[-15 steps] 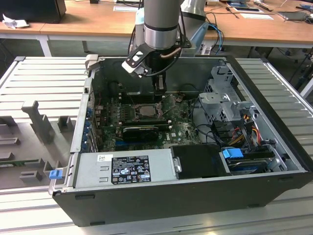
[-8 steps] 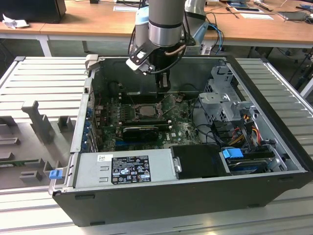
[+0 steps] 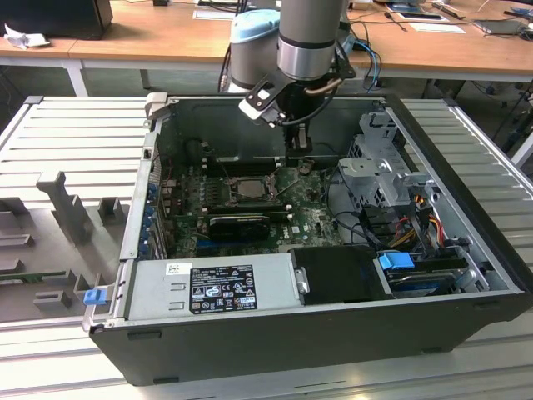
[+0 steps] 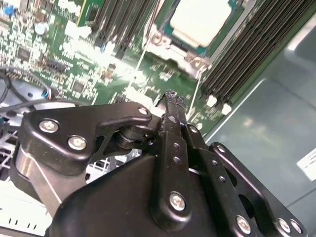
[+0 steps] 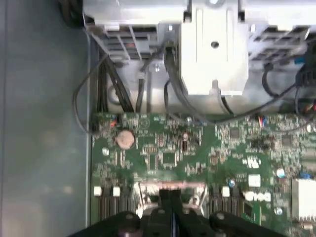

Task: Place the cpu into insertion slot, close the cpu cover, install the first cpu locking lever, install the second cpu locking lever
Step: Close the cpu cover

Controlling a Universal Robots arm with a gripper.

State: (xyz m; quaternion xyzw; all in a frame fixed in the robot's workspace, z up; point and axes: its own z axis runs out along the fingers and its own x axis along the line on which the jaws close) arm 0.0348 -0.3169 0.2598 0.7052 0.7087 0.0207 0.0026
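The gripper [image 4: 171, 96] is closed, fingertips pressed together, low over the motherboard [image 5: 163, 148] just beside the slot [image 3: 243, 190]. One cpu [image 4: 200, 19] lies in that slot, framed by one cover [image 4: 177, 50]. The power supply [image 3: 150, 293] carries two labels [image 3: 221, 287], their print too small to read.

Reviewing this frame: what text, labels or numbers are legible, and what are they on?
No text can be read.
Black power supply label: print too small to read.
White sticker on the same unit: too small to read.
White markings on the motherboard: blurred.
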